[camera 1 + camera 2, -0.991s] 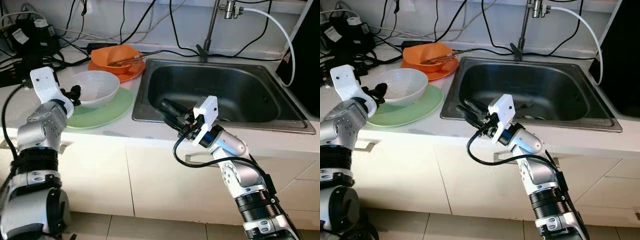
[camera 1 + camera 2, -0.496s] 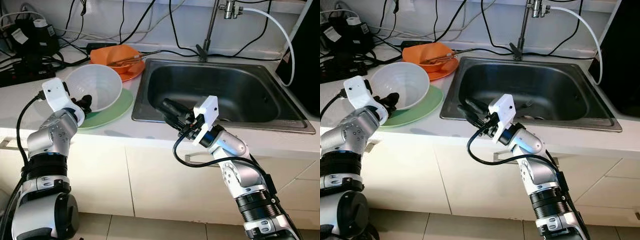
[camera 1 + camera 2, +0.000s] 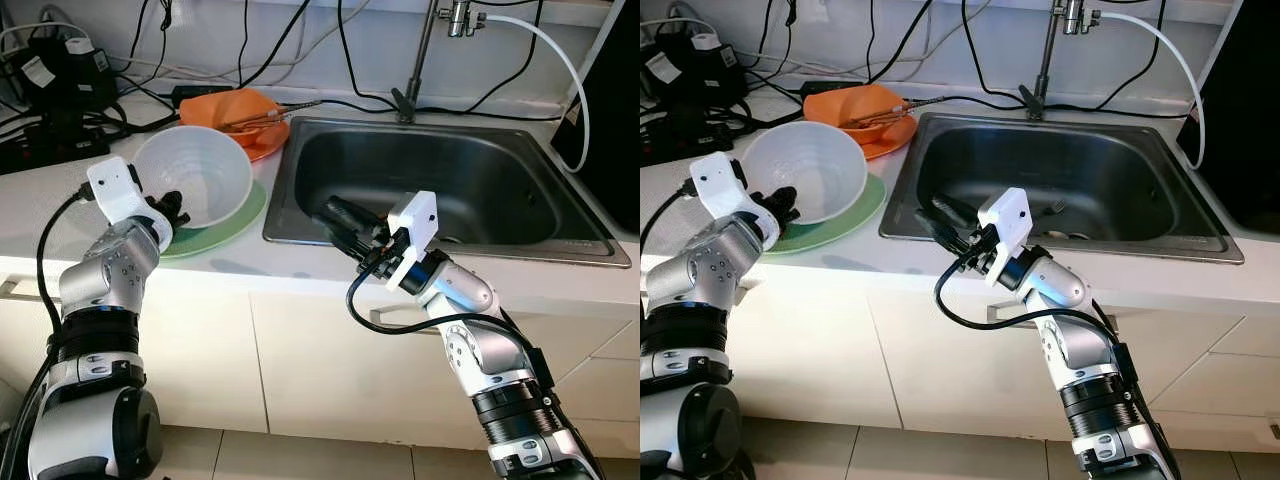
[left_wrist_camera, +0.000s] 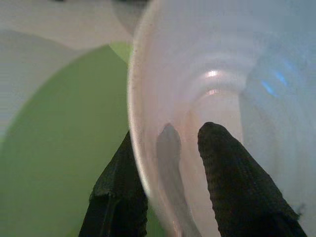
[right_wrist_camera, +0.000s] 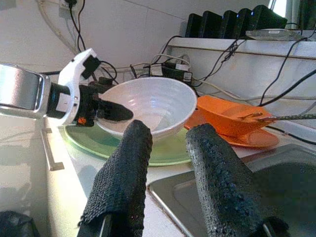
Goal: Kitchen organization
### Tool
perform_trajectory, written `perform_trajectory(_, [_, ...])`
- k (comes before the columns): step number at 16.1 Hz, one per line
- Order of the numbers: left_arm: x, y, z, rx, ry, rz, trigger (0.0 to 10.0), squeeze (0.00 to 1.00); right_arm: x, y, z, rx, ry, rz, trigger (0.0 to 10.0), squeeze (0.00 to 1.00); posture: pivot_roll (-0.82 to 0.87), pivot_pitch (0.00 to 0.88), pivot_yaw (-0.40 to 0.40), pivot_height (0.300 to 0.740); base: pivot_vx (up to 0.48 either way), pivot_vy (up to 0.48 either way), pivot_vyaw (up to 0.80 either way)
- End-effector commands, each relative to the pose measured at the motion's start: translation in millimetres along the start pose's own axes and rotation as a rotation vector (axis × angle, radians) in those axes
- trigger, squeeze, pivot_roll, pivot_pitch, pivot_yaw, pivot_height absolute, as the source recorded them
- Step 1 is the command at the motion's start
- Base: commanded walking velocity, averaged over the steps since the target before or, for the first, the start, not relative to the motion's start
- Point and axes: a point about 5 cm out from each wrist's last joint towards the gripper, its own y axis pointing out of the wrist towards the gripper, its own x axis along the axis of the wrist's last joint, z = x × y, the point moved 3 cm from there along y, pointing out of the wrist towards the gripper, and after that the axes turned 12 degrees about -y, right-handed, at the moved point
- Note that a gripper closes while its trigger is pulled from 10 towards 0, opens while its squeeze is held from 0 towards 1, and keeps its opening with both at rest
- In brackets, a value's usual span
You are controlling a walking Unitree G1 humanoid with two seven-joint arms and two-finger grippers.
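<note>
**Bowl tipped by its rim**

The left gripper (image 3: 172, 208) stands open astride the near rim of the white bowl (image 3: 200, 180), one finger inside and one outside; the bowl stands tilted, mouth toward the robot, its near edge low over the green plate (image 3: 235, 218) on the surface (image 3: 60, 215); whether it touches the plate I cannot tell. The right gripper (image 3: 345, 220) hangs over the sink (image 3: 470, 190) rim at about 3 o'clock from the bowl, fingers narrowly apart and empty. An orange bowl (image 3: 232, 110) with utensils sits at 12 o'clock from the white one.

The step in hand looks like getting set to lift the bowl clear of the plate; next it likely needs the fingers closed, a steady rise and a carry, perhaps toward the sink, with the rim pinch kept firm as a one-sided hold may slip.

A second ago the bowl sat flat on the plate; half a second ago it was already tilting; now it is steeper and slightly higher; the right arm has not moved.
</note>
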Motion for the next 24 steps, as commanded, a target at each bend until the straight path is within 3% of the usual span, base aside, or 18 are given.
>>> perform_trajectory(1, [3.2, -1.8, -3.0, -0.001, 0.016, -0.027, 0.0, 0.00, 3.1, 1.8, -4.6, -0.008, -0.021, 0.001, 10.0, 0.00, 0.11, 0.027, 0.003, 0.740, 0.000, 0.000, 0.00])
perform_trajectory(14, [11.2, -6.9, -9.2, -0.003, 0.029, -0.094, 0.0, 0.00, -0.3, 2.3, -6.8, -0.030, -0.018, 0.014, 10.0, 0.00, 0.11, 0.028, -0.003, 0.740, 0.000, 0.000, 0.00])
perform_trajectory(16, [24.1, -10.4, -21.1, -0.066, 0.019, -0.193, 0.0, 0.00, -0.5, 2.3, -8.3, -0.043, -0.019, 0.014, 10.0, 0.00, 0.11, 0.029, -0.004, 0.740, 0.000, 0.000, 0.00])
perform_trajectory(17, [33.5, -15.2, -32.9, -0.126, 0.033, -0.261, 10.0, 0.00, -0.8, 2.5, -9.3, -0.049, -0.020, 0.017, 10.0, 0.00, 0.11, 0.030, -0.005, 0.740, 0.000, 0.000, 0.00])
perform_trajectory(21, [46.7, -24.7, -49.1, -0.215, 0.015, -0.371, 10.0, 0.00, -1.8, 3.3, -17.3, -0.108, -0.020, 0.024, 10.0, 0.00, 0.11, 0.028, -0.008, 0.740, 0.000, 0.000, 0.00])
perform_trajectory(24, [44.4, -31.6, -61.8, -0.286, 0.013, -0.413, 10.0, 0.00, -9.0, 0.8, -26.7, -0.189, -0.013, 0.058, 10.0, 0.00, 0.11, 0.027, -0.008, 0.740, 0.000, 0.000, 0.00])
